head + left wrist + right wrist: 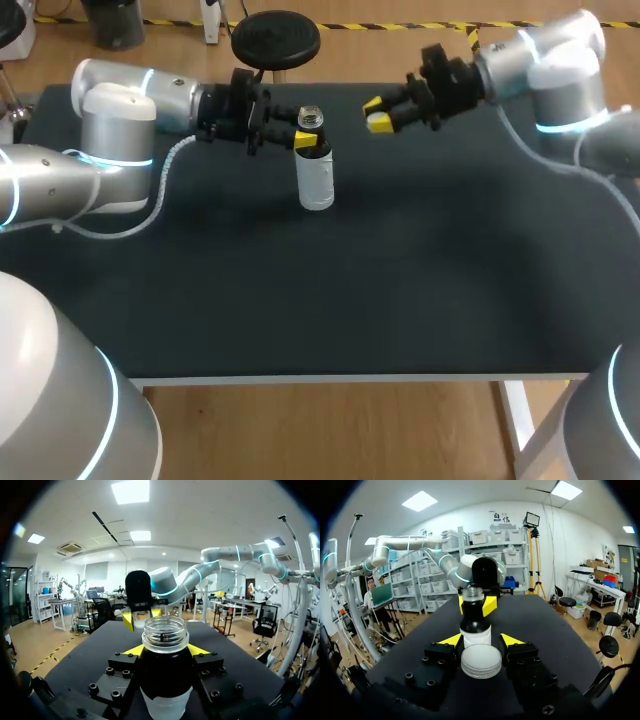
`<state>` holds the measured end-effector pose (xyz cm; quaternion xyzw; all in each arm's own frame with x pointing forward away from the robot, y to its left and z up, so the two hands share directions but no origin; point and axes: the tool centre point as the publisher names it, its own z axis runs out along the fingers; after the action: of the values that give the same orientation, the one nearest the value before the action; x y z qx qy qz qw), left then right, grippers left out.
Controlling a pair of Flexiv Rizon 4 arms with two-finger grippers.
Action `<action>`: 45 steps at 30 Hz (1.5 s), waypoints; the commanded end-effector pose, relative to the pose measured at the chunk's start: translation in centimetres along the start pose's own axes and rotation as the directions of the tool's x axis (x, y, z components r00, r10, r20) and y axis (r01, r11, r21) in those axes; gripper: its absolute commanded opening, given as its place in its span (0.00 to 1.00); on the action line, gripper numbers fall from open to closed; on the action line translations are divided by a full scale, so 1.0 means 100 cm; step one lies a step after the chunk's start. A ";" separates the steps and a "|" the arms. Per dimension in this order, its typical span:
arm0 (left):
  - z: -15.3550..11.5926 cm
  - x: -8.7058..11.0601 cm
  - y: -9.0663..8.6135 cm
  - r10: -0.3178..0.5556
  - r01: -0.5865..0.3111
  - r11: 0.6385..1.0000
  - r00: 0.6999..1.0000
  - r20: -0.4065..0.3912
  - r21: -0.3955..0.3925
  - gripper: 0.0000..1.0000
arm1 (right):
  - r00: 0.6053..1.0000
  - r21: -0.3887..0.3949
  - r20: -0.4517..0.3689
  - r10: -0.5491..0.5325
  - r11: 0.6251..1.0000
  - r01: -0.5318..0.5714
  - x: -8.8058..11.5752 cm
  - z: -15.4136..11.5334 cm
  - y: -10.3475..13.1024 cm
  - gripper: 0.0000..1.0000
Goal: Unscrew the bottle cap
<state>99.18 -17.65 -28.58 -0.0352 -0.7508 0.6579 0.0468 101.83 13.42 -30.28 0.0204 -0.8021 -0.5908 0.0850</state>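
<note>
The left gripper (306, 140) clamps the open-mouthed bottle (316, 180) (held upright) between its fingers; the right gripper (376, 113), well apart, grips the white cap (481, 661).

Bottle (165, 680) stands upright btwn the L gripper's (165, 650) yellow tips, which press it from opp. sides just below the neck. Clear threaded mouth is open; upper body dark, lower part white. Ahead, beyond the bottle & apart from it, R gripper (142, 616) faces back over the black table (82, 657).
</note>
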 end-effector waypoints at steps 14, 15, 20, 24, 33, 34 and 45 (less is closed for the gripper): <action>0.000 0.001 0.000 0.001 -0.001 1.000 1.000 0.001 -0.002 0.00 | 0.966 -0.031 0.220 0.132 0.991 -0.129 0.020 -0.013 -0.071 0.00; 0.000 0.001 0.000 0.001 -0.001 1.000 1.000 0.001 -0.002 0.00 | 0.963 -0.038 0.229 0.139 0.990 -0.134 0.021 -0.014 -0.073 0.00; 0.000 0.001 0.000 0.001 -0.001 1.000 1.000 0.001 -0.002 0.00 | 0.954 -0.041 0.246 0.170 0.985 -0.165 0.023 -0.014 -0.080 0.81; 0.000 0.001 0.000 0.001 -0.001 1.000 1.000 0.001 -0.002 0.00 | 0.948 -0.044 0.259 0.185 0.983 -0.180 0.024 -0.015 -0.082 1.00; 0.000 0.001 0.000 0.001 -0.001 1.000 1.000 0.001 -0.002 0.00 | 0.942 -0.041 0.278 0.189 0.982 -0.185 0.026 -0.017 -0.077 1.00; 0.000 0.001 0.000 0.001 -0.001 1.000 1.000 0.001 -0.002 0.00 | 0.942 -0.041 0.278 0.188 0.982 -0.184 0.026 -0.017 -0.077 1.00; 0.000 0.001 0.000 0.001 -0.001 1.000 1.000 0.001 -0.002 1.00 | 0.939 -0.044 0.289 0.185 0.983 -0.180 0.026 -0.017 -0.075 1.00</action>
<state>99.18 -17.65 -28.58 -0.0351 -0.7509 0.6579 0.0467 99.17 9.32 -36.71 -0.1417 -0.7992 -0.5837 0.0214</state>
